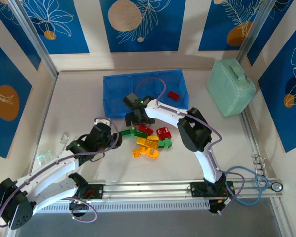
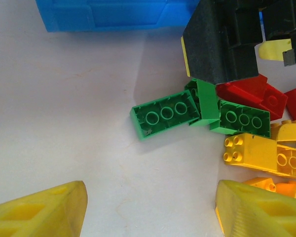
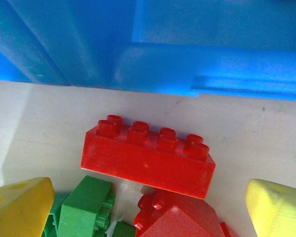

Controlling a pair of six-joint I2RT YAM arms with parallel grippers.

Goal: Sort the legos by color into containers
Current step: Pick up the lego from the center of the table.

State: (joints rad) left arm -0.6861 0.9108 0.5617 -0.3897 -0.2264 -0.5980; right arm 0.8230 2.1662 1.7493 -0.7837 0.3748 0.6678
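The right gripper (image 3: pixel 148 205) hangs over a long red brick (image 3: pixel 147 159) just in front of the blue tray (image 3: pixel 197 69), jaws spread wide and touching nothing. I'd nudge it toward the tray to centre on the brick, lower it, close on the brick's two ends, then lift over the wall to the red piece (image 1: pixel 173 95) inside. The left gripper (image 2: pixel 150 210), farther from the tray, gapes empty near a green brick (image 2: pixel 165 116)

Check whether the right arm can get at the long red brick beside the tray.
Probably yes. The right arm holds its jaws open above the long red brick, whose top is bare. The tray wall and a green brick sit close.
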